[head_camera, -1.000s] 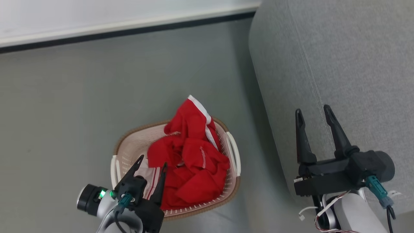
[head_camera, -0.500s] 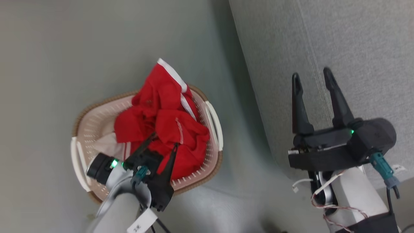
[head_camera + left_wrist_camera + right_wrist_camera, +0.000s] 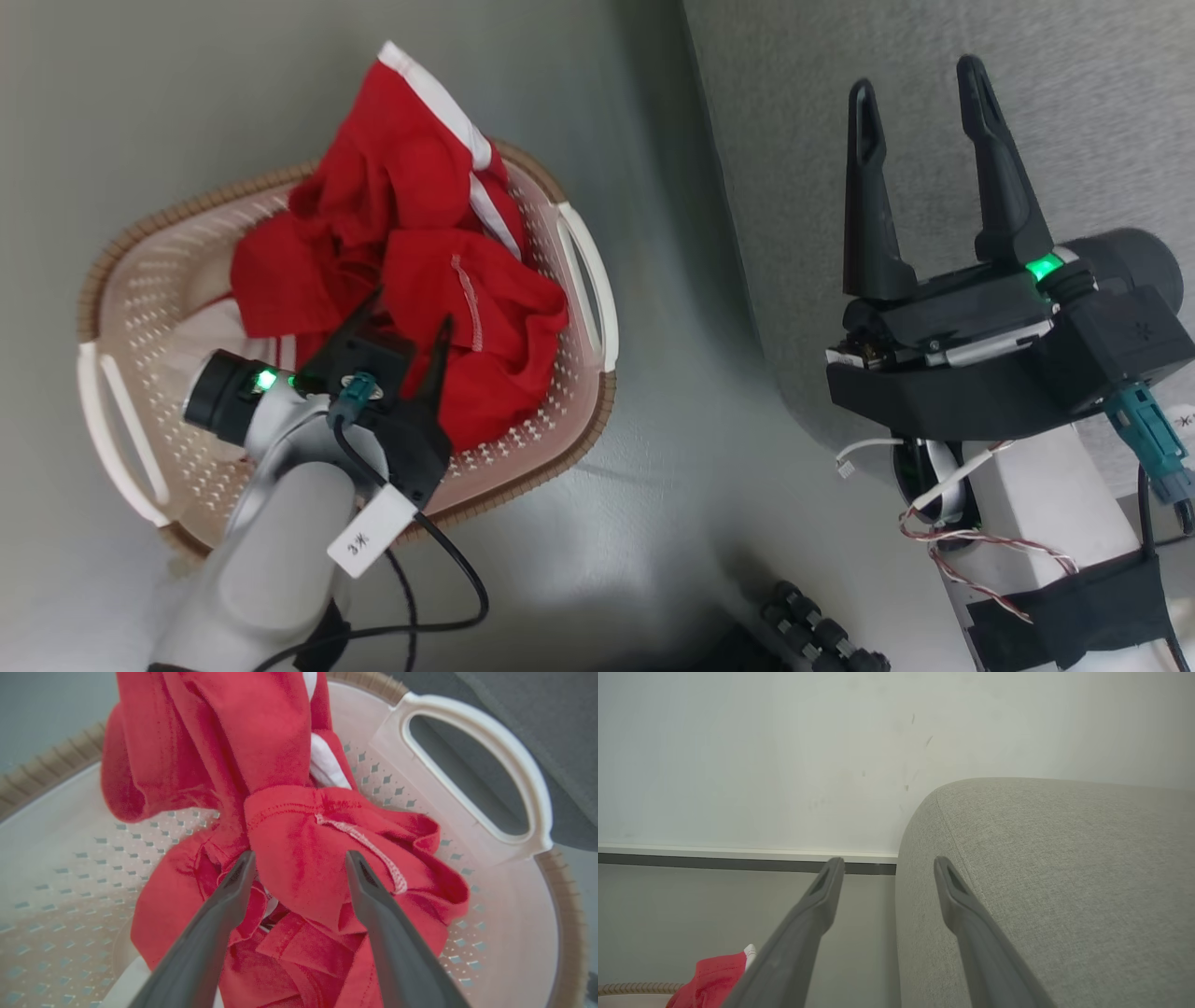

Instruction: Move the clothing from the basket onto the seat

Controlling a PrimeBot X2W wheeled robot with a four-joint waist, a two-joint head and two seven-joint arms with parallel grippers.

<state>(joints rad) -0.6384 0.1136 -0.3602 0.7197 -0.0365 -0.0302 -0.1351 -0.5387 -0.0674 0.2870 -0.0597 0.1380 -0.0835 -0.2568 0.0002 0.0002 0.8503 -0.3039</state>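
Grey floor (image 3: pixel 187 103) holds the basket (image 3: pixel 546 439) beside the seat (image 3: pixel 1074 112); crumpled red, white-striped clothing (image 3: pixel 420 233) heaps inside, white-trimmed end pointing over the far rim. Left gripper (image 3: pixel 412 308) gapes astride a fold; right gripper (image 3: pixel 917 79) gapes too.

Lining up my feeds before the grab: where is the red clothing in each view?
Head view: red clothing upper left, in the basket.
Left wrist view: centre, a fold between the left fingers.
Right wrist view: a red scrap at bottom left.
Shared landmark: the basket's brown rim.
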